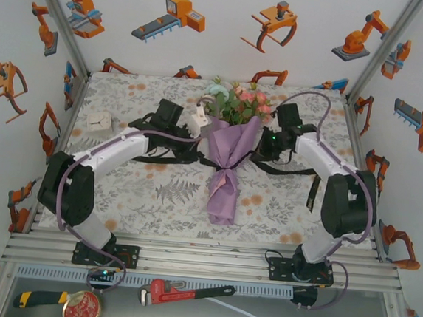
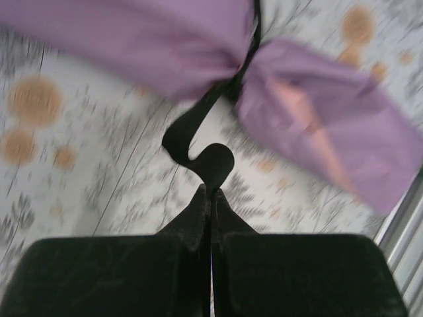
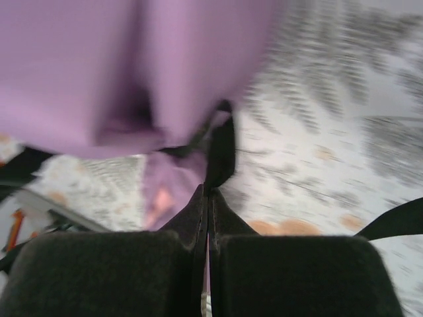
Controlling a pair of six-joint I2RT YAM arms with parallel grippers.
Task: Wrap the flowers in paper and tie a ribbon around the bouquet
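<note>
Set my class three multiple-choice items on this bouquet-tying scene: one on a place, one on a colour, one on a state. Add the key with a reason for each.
1. Where does the bouquet lie?
A) in the middle of the table, blooms toward the far wall
B) on the metal shelf beside the wrench
C) upright against the left wall

2. What colour is the ribbon around it?
A) red
B) white
C) black

3. How are the left fingers?
A) spread wide over bare cloth
B) shut on the ribbon
C) shut on a flower stem

Key:
1 A, the top view shows it lying flat between the two arms.
2 C, a black band cinches the purple paper.
3 B, the left wrist view shows them pressed together with the ribbon's end at their tips.
</note>
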